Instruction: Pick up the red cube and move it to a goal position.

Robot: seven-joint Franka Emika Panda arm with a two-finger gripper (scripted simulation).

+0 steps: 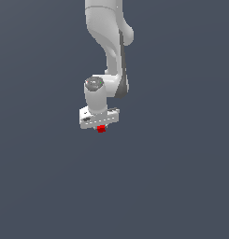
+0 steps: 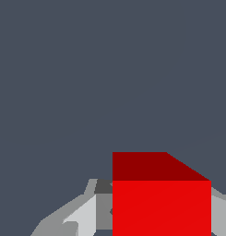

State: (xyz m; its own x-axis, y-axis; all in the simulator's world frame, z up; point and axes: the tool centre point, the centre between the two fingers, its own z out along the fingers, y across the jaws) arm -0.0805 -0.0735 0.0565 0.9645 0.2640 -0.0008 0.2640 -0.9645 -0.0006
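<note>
Slipping is the main risk: the white arm (image 1: 109, 51) carries its load at the tip only, and a fast swing or weak squeeze could let it drop before the goal, which no picture shows. The gripper (image 1: 101, 125) has its fingers (image 2: 82, 216) closed narrowly on the red cube (image 1: 101, 129), directly under the hand. It is tiny, bright red, matte, with flat faces.

No readable text, no labels, no brands, no numbers, no signs, red cube (image 1: 101, 129) faces plain, white arm (image 1: 109, 42) unmarked, grey background blank in both views
</note>
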